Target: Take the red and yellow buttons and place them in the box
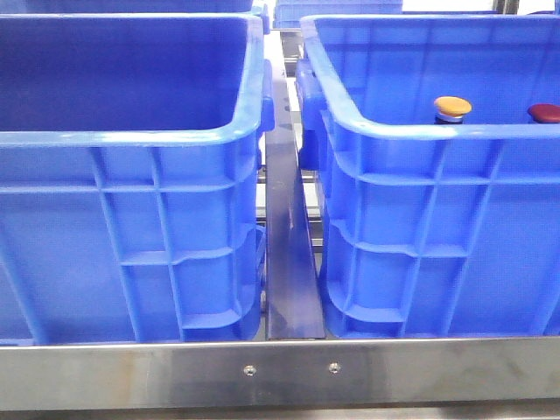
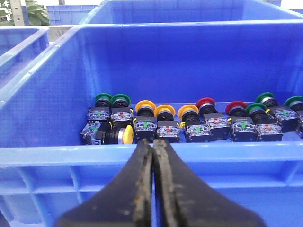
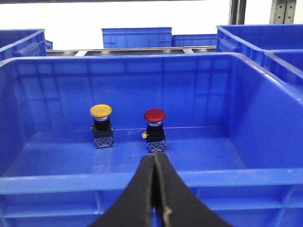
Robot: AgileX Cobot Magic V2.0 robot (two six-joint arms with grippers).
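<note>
Standing upright in the box (image 3: 265,118), the red button (image 3: 155,116) and yellow button (image 3: 101,111) lie beyond the right gripper (image 3: 155,163), jaws pressed together.

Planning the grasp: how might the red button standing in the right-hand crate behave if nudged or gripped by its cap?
The red button stands upright on a narrow black block under a wider domed cap, so it looks top-heavy and a sideways nudge would probably tip it. The glossy rounded cap may slip between jaws; the squarer block probably grips better. It looks rigid.
</note>
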